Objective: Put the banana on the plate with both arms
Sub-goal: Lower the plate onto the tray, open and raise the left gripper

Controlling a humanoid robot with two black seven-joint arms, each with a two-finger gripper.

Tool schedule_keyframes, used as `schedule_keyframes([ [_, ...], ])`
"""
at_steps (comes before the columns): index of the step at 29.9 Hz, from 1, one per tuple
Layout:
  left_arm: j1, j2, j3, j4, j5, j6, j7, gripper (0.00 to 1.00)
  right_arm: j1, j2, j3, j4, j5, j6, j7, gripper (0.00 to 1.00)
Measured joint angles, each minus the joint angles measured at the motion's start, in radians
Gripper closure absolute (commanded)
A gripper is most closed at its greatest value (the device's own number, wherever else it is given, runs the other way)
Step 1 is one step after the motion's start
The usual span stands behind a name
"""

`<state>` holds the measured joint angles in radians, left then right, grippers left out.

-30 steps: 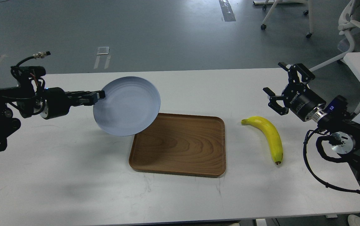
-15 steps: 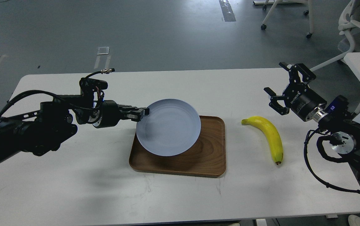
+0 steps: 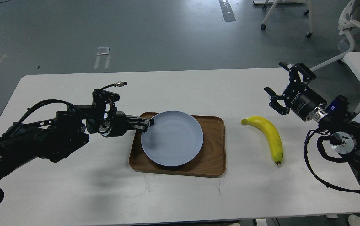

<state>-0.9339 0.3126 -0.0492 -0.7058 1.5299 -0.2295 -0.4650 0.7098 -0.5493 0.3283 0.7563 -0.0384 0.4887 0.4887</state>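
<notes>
Left gripper (image 3: 148,123) is pinching the plate (image 3: 172,142) rim, seating it in the wooden tray (image 3: 212,161) as target; right gripper (image 3: 285,91) is hovering wide open near the banana (image 3: 271,136) lying on the table (image 3: 73,182).

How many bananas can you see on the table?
1. The only banana lies on the white table, to the right of the wooden tray and just below the right gripper. Nothing in view looks big enough to hide another.
</notes>
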Motion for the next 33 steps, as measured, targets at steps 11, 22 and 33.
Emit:
schedule_keyframes([
  [11, 0.002, -0.045, 0.002, 0.035, -0.001, 0.001, 0.002, 1.0, -0.002, 0.0, -0.002, 0.002, 0.0, 0.0, 0.0, 0.0],
  [22, 0.0, -0.076, 0.002, 0.054, -0.004, -0.001, 0.015, 0.9, -0.005, 0.0, -0.003, 0.001, 0.0, 0.0, 0.0, 0.01],
  [33, -0.01, -0.084, 0.0, 0.056, -0.018, 0.0, 0.021, 0.04, -0.006, -0.003, -0.003, 0.001, 0.0, 0.0, 0.0, 0.0],
])
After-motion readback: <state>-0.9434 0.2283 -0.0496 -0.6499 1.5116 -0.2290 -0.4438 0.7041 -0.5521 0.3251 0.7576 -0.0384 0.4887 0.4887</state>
